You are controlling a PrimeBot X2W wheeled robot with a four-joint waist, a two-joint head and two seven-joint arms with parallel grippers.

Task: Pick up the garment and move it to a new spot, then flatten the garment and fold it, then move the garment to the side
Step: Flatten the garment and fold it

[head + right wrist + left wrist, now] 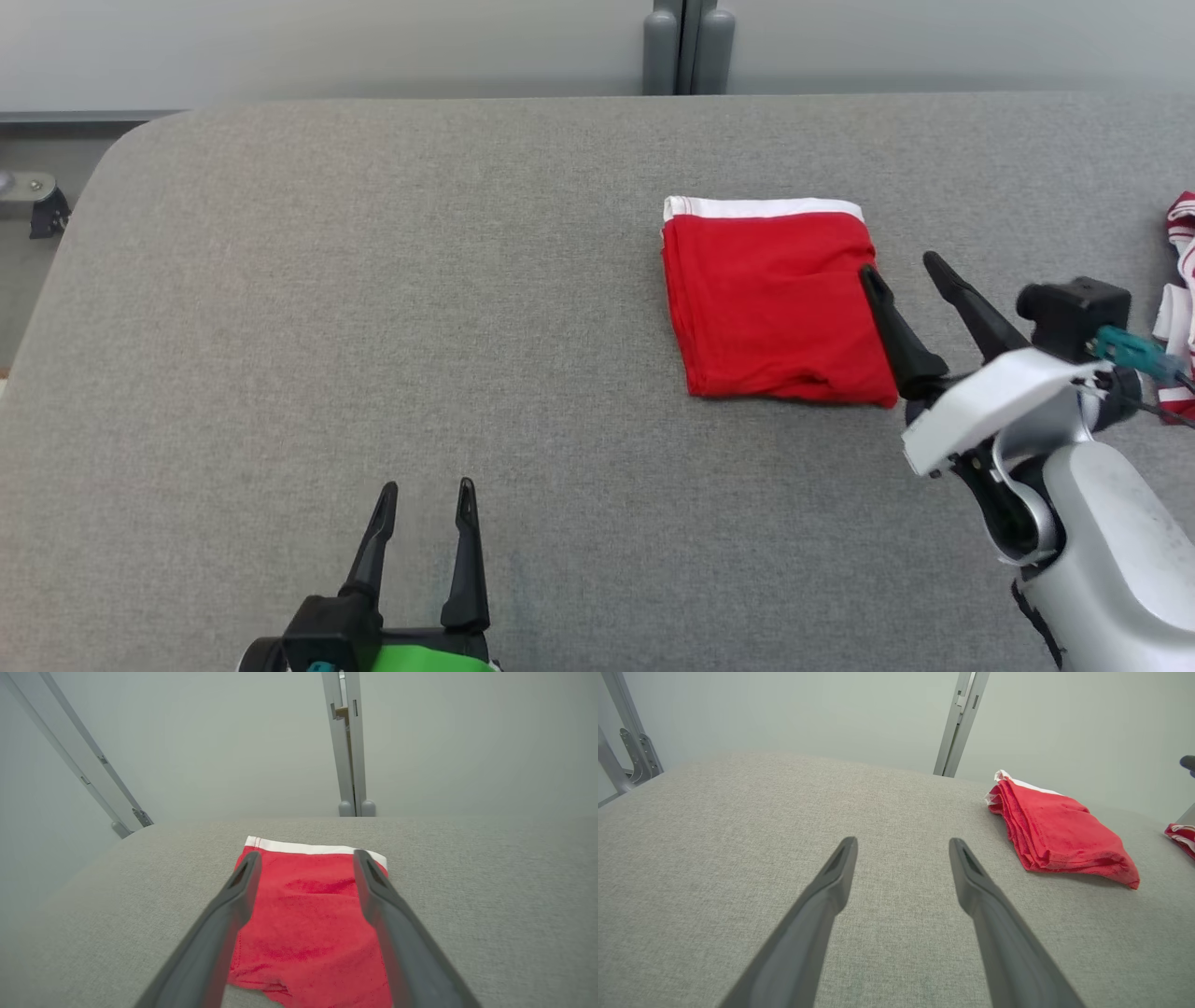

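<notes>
Garment (770,299) lay folded on counter (373,280). Right claw (904,266) stood wide at its right edge, empty, probably poised to shift it aside. Left claw (427,485) wide, idle, well apart.

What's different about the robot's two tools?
The left tool sits on a green wrist, while the right tool sits on a white one. The left tool points straight ahead over bare grey table, but the right tool leans left, by the folded red garment. Both are open, with two long dark fingers holding nothing.
</notes>
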